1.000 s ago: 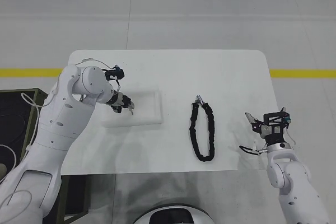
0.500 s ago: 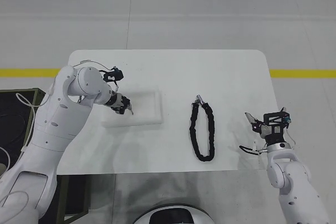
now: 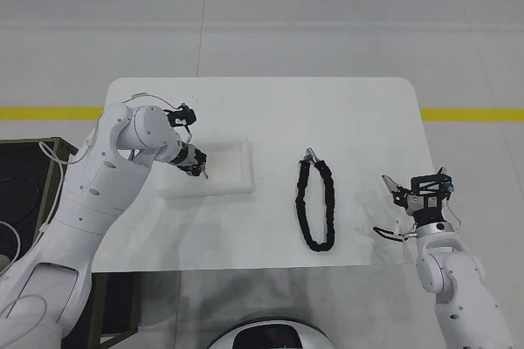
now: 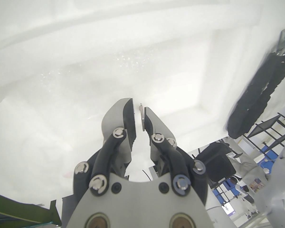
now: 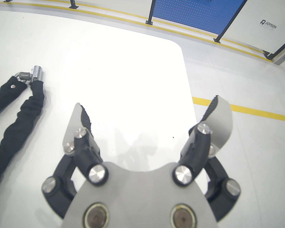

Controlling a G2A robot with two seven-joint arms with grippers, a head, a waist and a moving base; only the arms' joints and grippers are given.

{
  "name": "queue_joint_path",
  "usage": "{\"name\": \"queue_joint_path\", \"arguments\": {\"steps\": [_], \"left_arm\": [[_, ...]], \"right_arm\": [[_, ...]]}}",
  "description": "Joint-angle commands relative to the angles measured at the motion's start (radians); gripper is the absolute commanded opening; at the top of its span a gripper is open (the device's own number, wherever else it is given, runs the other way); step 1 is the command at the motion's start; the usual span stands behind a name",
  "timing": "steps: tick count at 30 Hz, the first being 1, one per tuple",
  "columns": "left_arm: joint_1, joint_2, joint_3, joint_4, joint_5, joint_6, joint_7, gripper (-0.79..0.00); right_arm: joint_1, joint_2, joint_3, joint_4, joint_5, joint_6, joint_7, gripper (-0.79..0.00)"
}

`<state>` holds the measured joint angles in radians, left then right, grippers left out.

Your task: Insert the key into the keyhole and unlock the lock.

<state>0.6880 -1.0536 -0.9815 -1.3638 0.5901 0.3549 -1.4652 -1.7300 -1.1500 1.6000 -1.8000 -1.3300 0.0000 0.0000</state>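
A black sleeved chain lock (image 3: 316, 205) lies in a long loop at the table's middle, its silver lock cylinder (image 3: 312, 155) at the far end. The chain (image 4: 258, 96) and cylinder (image 4: 284, 40) also show in the left wrist view, off to one side. My left gripper (image 3: 198, 166) is low over a white foam block (image 3: 231, 174), closing on a thin flat metal key (image 4: 141, 117) seen edge-on between its pads. My right gripper (image 3: 382, 207) hovers open near the table's right front edge with nothing in it. In its own view the gripper (image 5: 148, 104) has the chain (image 5: 16, 117) and cylinder (image 5: 36, 71) beside it.
The white table (image 3: 367, 113) has bare room between the foam block and the chain, and to the chain's right. A dark cart (image 3: 17, 183) stands off the table's left side. Blue and white fence panels (image 5: 199, 1) line the floor beyond.
The left arm's elbow and shoulder have shifted slightly while its gripper stayed over the foam block, edging a little right. The right arm and the chain have not moved.
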Motion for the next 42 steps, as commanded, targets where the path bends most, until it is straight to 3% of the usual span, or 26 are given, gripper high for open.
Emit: {"name": "queue_joint_path", "arguments": {"steps": [1,8,12,17,22,26,28,30,35,42], "left_arm": [[-0.001,0.0,0.002,0.0,0.007,0.001,0.0,-0.785],[-0.003,-0.003,0.009,-0.01,0.03,0.0,0.0,-0.785],[-0.008,0.007,-0.005,-0.09,0.116,-0.01,-0.01,-0.785],[0.014,0.021,-0.072,-0.176,0.122,-0.023,-0.023,-0.785],[0.053,0.035,-0.17,-0.268,0.106,0.026,0.026,-0.785],[0.13,0.037,-0.31,-0.341,-0.072,0.124,0.148,-0.785],[0.184,0.027,-0.394,-0.329,-0.277,0.131,0.266,-0.785],[0.23,0.014,-0.448,-0.295,-0.463,0.082,0.383,-0.785],[0.298,-0.006,-0.486,-0.198,-0.712,-0.04,0.547,-0.785],[0.309,-0.007,-0.492,-0.171,-0.716,-0.045,0.589,-0.785]], "right_arm": [[0.0,0.0,0.0,0.0,0.0,0.0,0.0,0.0],[0.0,0.0,0.0,0.0,0.0,0.0,0.0,0.0],[0.0,0.0,0.0,0.0,0.0,0.0,0.0,0.0],[0.0,0.0,0.0,0.0,0.0,0.0,0.0,0.0],[0.0,0.0,0.0,0.0,0.0,0.0,0.0,0.0],[0.0,0.0,0.0,0.0,0.0,0.0,0.0,0.0],[0.0,0.0,0.0,0.0,0.0,0.0,0.0,0.0],[0.0,0.0,0.0,0.0,0.0,0.0,0.0,0.0],[0.0,0.0,0.0,0.0,0.0,0.0,0.0,0.0],[0.0,0.0,0.0,0.0,0.0,0.0,0.0,0.0]]}}
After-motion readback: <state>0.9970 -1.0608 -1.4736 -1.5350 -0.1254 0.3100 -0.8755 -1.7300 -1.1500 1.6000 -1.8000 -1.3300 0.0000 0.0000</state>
